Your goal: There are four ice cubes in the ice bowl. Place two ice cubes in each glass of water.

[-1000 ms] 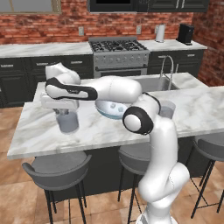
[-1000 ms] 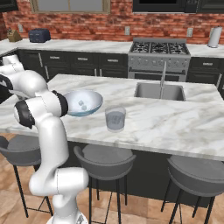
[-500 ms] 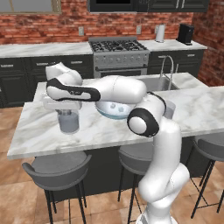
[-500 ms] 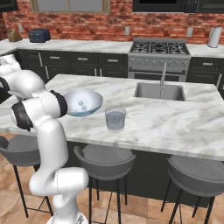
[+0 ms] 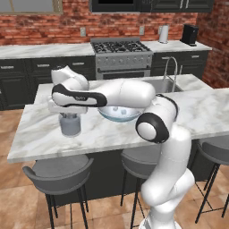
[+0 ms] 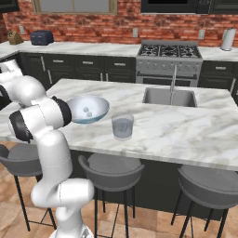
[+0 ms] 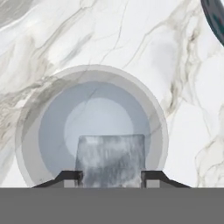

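An ice cube sits between the two dark finger tips of the gripper. The tips press on its two sides, so the gripper is closed tight on the cube. The cube looks grey and cloudy.

Right under the cube is a glass of water. The hand view looks straight down into it, so it shows as a round ring with blue-grey water inside. The cube hangs over the near part of the glass's opening. In the left base view this same glass stands on the counter close to the front edge, and the hand is just above it.

The bowl is near this glass, a little farther along the counter, partly behind the white arm. In the right base view the bowl is wide and pale blue, and two small ice cubes lie inside it.

The other glass stands just beside the bowl, on the side toward the sink. It has water in it. I cannot tell if any ice is in it.

The counter is white marble with grey lines. Grey stools stand in front of it. A stove is at the brick wall behind.
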